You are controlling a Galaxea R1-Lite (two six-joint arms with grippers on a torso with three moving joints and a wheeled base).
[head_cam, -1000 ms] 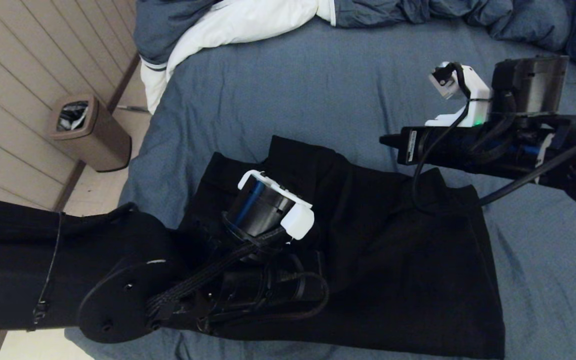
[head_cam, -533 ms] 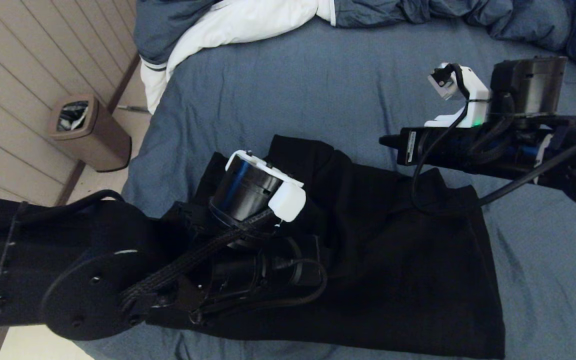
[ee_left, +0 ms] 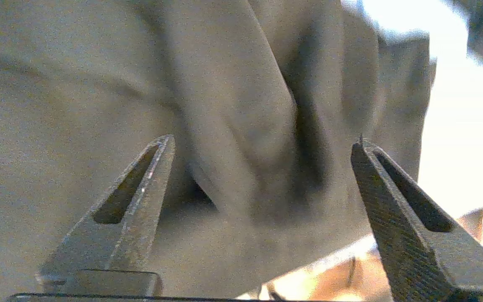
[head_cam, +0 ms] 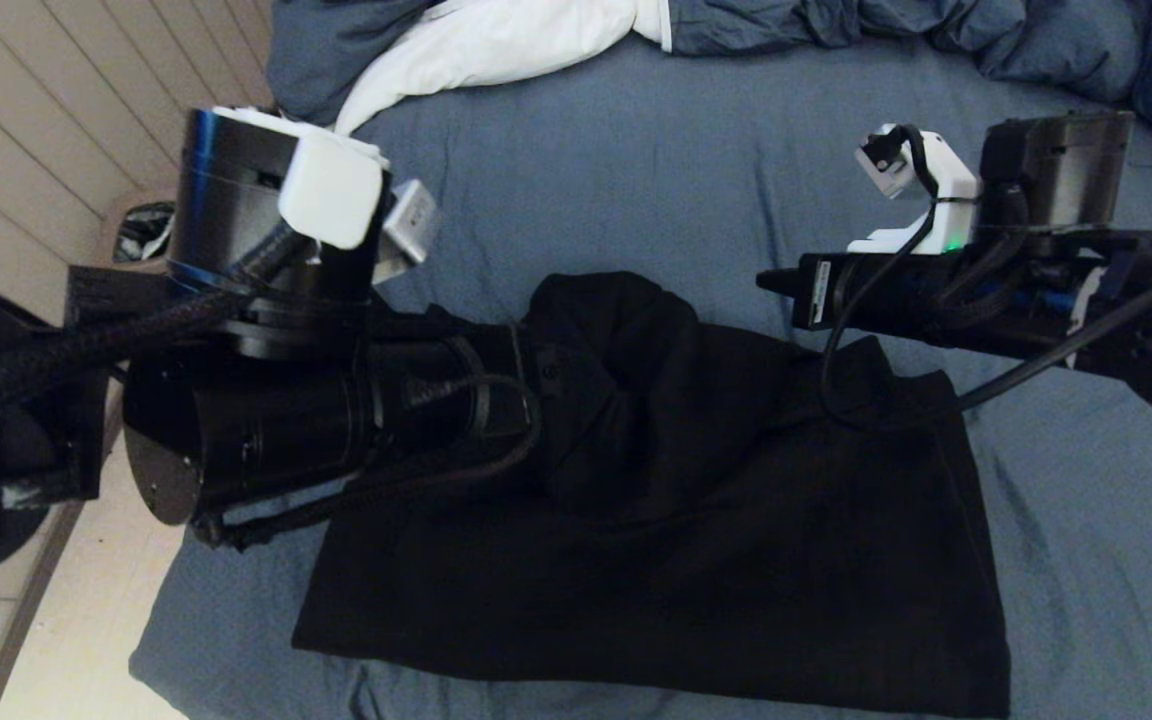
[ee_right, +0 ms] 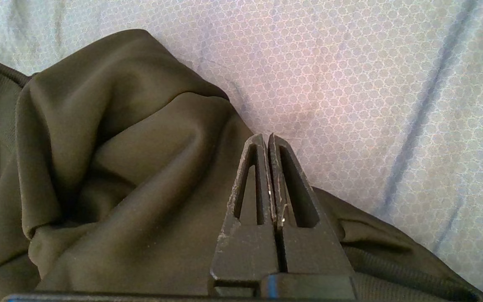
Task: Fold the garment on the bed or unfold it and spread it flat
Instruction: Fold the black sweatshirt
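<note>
The hoodie (head_cam: pixel 696 540) lies folded on the bed (head_cam: pixel 636 170) near its front edge, with a bunched lump of cloth at its far left part. My left gripper (ee_left: pixel 262 140) hangs just over that lump, fingers spread wide with nothing between them. My right gripper (ee_right: pixel 268 140) is pressed together and empty, above the hoodie's far right edge. A duvet (head_cam: pixel 496 40) is heaped at the far side

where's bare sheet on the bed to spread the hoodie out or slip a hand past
Bare bed sheet runs between the black hoodie and the bunched duvet, and again to the hoodie's right. It is crowded where the open left hand hangs at the hoodie, and under the shut right hand.
</note>
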